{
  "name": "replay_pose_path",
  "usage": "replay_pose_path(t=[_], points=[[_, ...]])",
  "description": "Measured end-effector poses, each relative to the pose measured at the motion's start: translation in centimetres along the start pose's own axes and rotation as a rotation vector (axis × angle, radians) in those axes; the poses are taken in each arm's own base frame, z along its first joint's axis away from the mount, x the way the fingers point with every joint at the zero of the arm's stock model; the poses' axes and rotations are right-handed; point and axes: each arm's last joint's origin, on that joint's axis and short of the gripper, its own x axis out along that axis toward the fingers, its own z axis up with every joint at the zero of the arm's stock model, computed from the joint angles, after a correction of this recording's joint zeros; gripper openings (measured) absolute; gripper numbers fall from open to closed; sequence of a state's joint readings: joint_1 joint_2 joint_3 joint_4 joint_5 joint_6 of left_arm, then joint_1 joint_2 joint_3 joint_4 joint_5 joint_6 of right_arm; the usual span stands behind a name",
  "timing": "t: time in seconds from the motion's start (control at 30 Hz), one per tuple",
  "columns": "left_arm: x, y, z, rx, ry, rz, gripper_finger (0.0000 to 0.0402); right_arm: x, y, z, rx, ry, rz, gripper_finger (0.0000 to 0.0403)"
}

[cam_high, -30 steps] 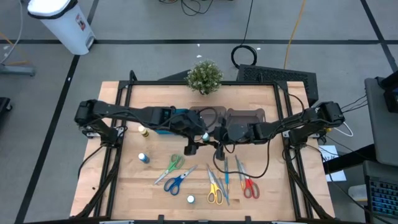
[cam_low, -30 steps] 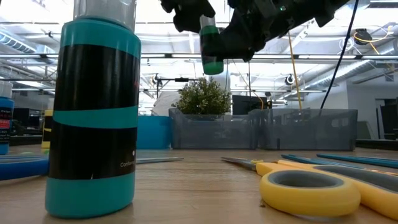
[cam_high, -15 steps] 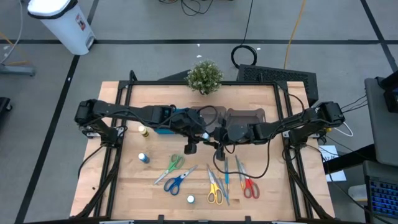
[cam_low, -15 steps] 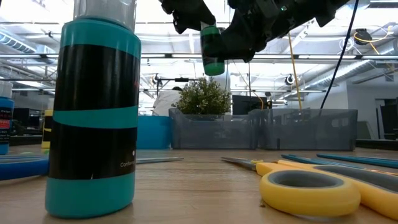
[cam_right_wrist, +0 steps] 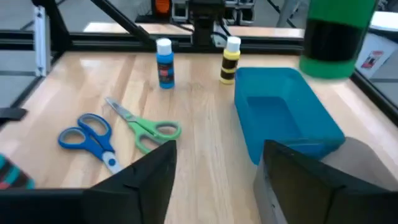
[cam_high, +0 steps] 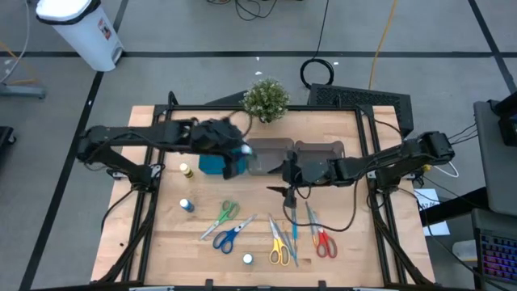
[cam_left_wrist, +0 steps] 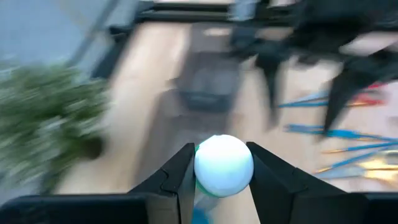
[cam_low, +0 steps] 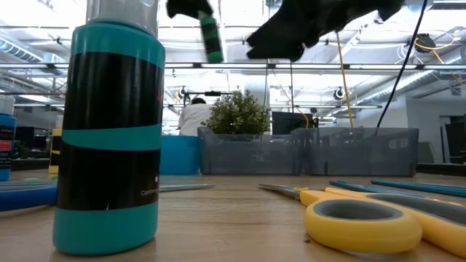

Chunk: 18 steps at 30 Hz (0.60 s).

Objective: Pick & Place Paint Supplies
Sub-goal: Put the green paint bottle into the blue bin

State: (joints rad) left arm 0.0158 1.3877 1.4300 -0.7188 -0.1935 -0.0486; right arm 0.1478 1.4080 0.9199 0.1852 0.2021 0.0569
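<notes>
Even, bright overhead light falls on the pale wooden table (cam_high: pixel 339 234), leaving only soft, short shadows beside the small green potted plant (cam_high: pixel 266 99). In the low view, long ceiling light strips (cam_low: pixel 87 69) glare white behind the plant, and both arms above it are dark silhouettes. The big teal-and-black bottle (cam_low: pixel 109 138) and yellow scissor handle (cam_low: pixel 362 224), nearest the lens, look fairly sharp. The left wrist view is heavily motion-blurred: plant and table smear, while the white round bottle cap (cam_left_wrist: pixel 224 165) between the fingers stays fairly sharp. The right wrist view is clear, with its own dark fingers blurred.
</notes>
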Motion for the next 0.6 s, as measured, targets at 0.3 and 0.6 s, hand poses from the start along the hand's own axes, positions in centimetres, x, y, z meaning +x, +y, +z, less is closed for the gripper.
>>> replay_pose_path(t=[0.3,0.6], points=[[-2.2,2.5,-3.9,-0.105,0.041,0.106,0.0124,-1.6,-0.3,0.8,0.065,-0.006,-0.005,0.0258],[1.6,4.8,-10.4,-0.280,0.049,0.147,0.0124,-1.7,-0.3,0.8,0.064,-0.007,-0.005,0.0252]])
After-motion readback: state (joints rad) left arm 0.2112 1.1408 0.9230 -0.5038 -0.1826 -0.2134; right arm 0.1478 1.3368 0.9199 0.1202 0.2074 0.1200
